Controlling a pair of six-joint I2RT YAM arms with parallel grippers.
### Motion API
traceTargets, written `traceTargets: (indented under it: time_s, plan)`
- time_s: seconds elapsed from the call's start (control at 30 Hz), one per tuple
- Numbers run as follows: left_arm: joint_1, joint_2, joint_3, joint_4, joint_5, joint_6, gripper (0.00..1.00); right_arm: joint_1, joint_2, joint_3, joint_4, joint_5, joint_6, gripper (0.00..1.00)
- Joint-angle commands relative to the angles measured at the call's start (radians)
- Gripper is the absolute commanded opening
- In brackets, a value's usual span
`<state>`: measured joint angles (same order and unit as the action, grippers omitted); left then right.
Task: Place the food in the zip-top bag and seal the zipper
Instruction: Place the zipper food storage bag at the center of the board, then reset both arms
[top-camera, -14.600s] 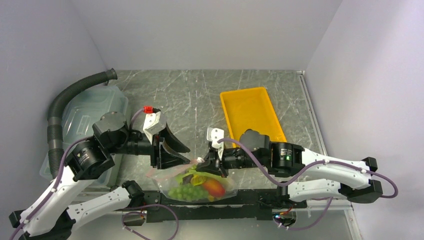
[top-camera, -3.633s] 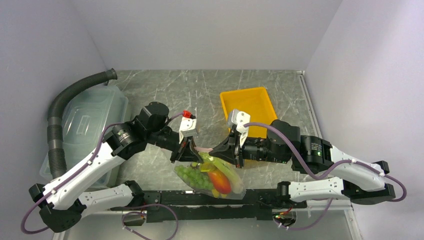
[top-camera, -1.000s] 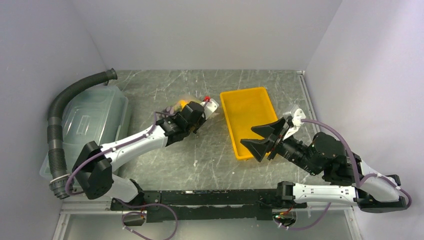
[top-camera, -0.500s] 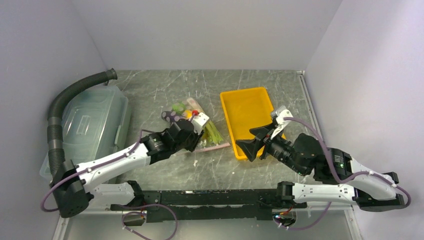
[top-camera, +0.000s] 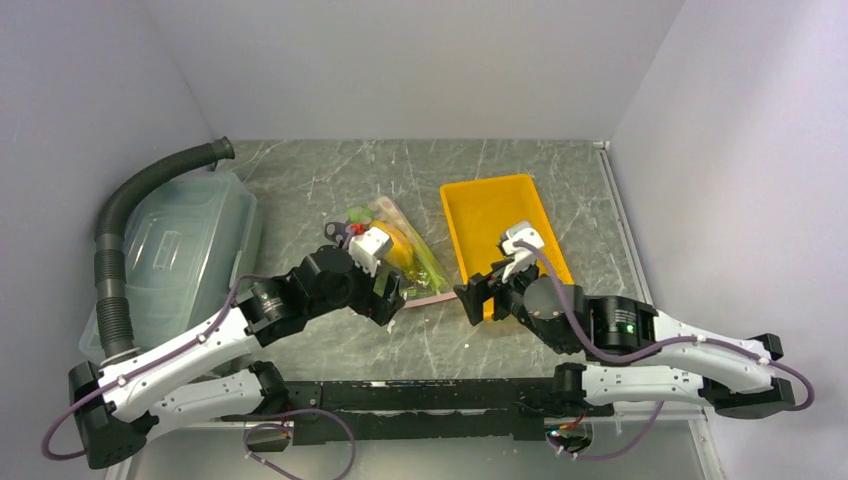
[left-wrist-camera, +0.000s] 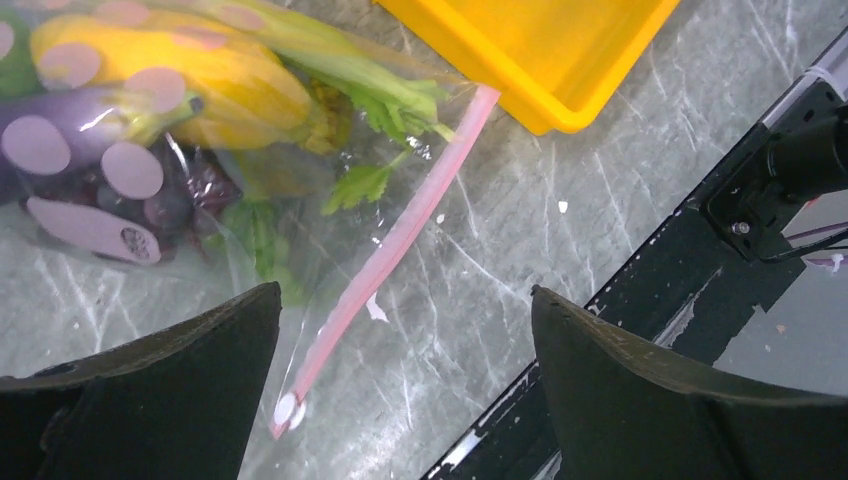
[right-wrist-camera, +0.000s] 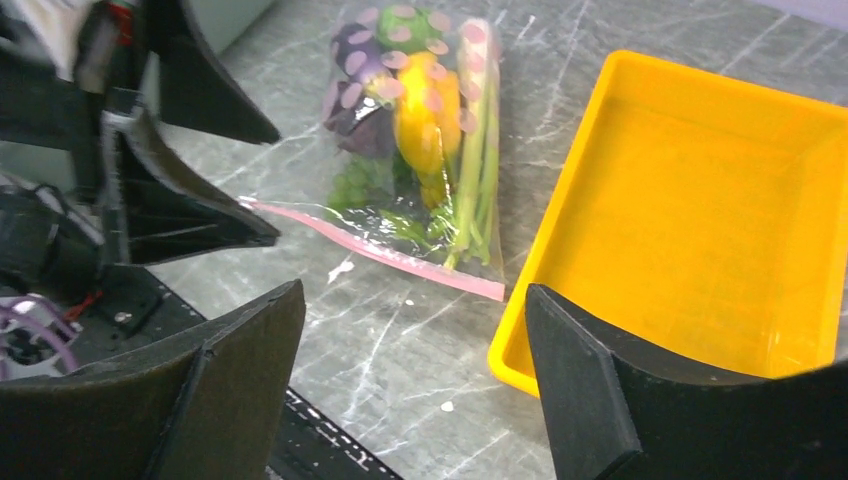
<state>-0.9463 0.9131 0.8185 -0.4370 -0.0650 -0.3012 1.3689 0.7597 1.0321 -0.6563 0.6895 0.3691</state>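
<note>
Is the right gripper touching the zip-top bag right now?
Apart. In the right wrist view, bare table shows between the open right gripper and the zip-top bag, which lies flat beyond its fingertips.

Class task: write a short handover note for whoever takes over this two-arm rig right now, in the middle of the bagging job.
Left gripper: open, empty, over the zipper.
Right gripper: open, empty, by the yellow tray, at its near corner.
Bag: lying on the table beside the tray, food inside.
Done: food bagged.
Left: the zipper looks flat and closed, but the seal cannot be confirmed; press along the strip to check.
</note>
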Motion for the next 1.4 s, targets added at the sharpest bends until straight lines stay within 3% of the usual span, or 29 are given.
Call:
traceTargets:
  time_s: [0.0, 0.13, 0.3, 0.47, 0.77, 0.9, 1.07, 1.37]
  plan:
    - [-0.003, -0.026, 0.087, -0.123, -0.075, -0.079, 1.0, -0.02, 0.036, -0.016, 0.053, 0.063, 0.004, 0.89]
    - [-0.003, 0.011, 0.184, -0.266, -0.168, -0.134, 1.0, -0.154, 0.052, -0.06, 0.111, -0.074, -0.027, 0.94]
    - [0.046, 0.101, 0.266, -0.345, -0.147, -0.112, 1.0, -0.396, 0.117, -0.105, 0.171, -0.276, -0.041, 0.96]
    - [0.348, 0.129, 0.275, -0.332, 0.083, -0.089, 1.0, -0.604, 0.128, -0.152, 0.229, -0.437, -0.04, 0.99]
    - [0.609, 0.075, 0.278, -0.305, 0.156, -0.067, 1.0, -1.052, 0.036, -0.218, 0.252, -0.739, 0.034, 1.0]
    - [0.737, 0.01, 0.241, -0.268, 0.216, -0.079, 1.0, -1.103, -0.037, -0.253, 0.271, -0.722, 0.07, 1.0]
    - [0.742, -0.105, 0.172, -0.205, 0.21, -0.063, 1.0, -1.103, -0.18, -0.316, 0.308, -0.639, 0.038, 1.0]
    - [0.742, -0.244, 0.118, -0.157, 0.229, -0.031, 1.0, -1.102, -0.34, -0.417, 0.418, -0.672, 0.022, 1.0]
